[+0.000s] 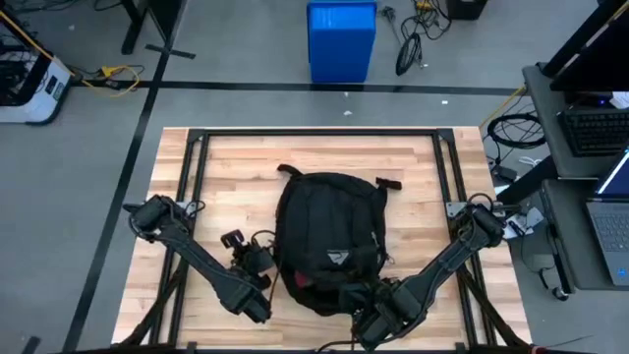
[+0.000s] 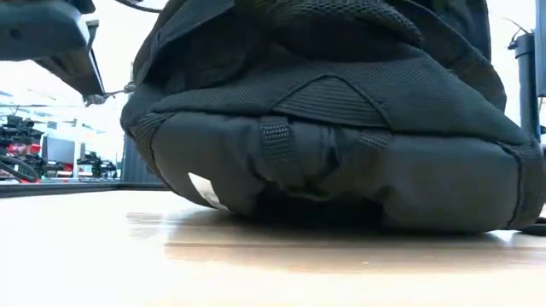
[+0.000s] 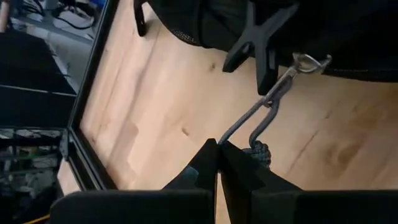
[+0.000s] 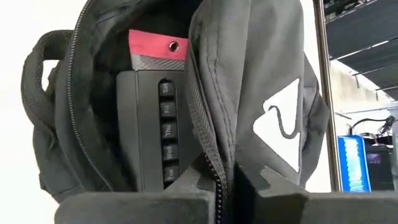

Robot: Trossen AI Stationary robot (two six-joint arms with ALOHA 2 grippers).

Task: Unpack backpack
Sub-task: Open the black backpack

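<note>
Pinching the flap edge of the backpack [image 4: 186,124] with fingers closed, the right gripper [image 4: 227,177] has the open pocket just ahead, while the left gripper [image 3: 217,152] grips the zipper cord [image 3: 249,121].

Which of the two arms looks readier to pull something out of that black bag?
Probably the right: the right gripper sits at the backpack's open zipper, facing its contents. The left gripper is shut on the zipper pull cord beside it.

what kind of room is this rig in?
Probably a robotics lab or workshop. The wooden table with the backpack stands on a grey floor with loose cables; a laptop desk sits beside it, and a blue bin behind.
</note>
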